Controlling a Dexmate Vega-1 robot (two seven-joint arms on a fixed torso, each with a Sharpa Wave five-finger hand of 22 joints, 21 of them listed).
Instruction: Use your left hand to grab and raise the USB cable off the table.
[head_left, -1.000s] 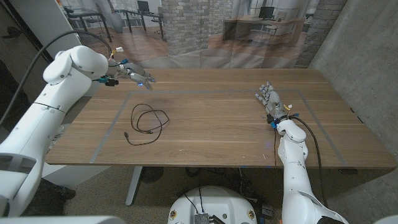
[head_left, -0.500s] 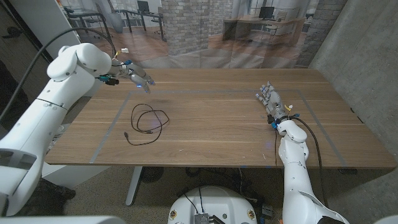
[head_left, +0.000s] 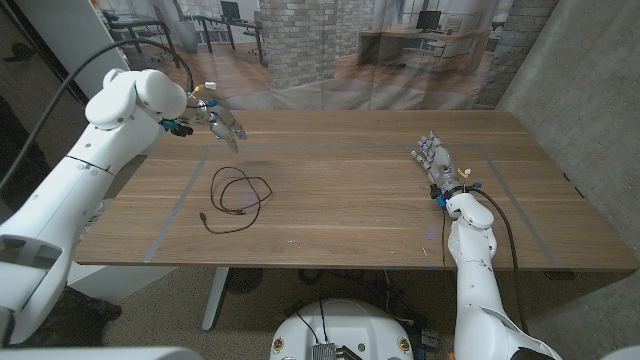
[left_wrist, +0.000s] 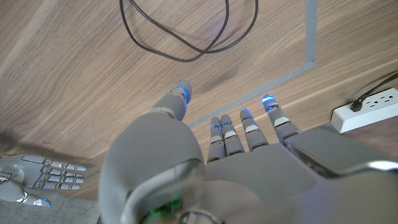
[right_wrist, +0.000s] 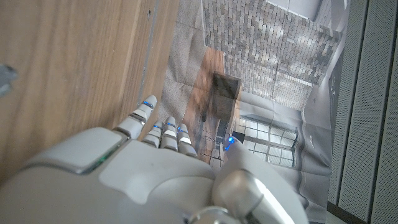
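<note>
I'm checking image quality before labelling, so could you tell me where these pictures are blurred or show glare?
Head view: the left hand is slightly smeared, the USB cable sharp. Left wrist view: the cable is crisp, the hand's back soft and out of focus. Right wrist view: the right hand is blurred close up, the brick backdrop sharper. No strong glare.

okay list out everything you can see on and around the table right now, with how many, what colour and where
USB cable: one, black, loosely coiled on the table's left part, one end trailing toward the near edge.
Table: one, brown wood, with a grey taped rectangle on its top.
Power strip: one, white, with a black plug in it, off the table near the left hand.
Left hand: one, grey with blue-lit fingertips, fingers apart, holding nothing, in the air above the table's far left corner, beyond the cable.
Right hand: one, grey, fingers extended, holding nothing, at the table's right side.
</note>
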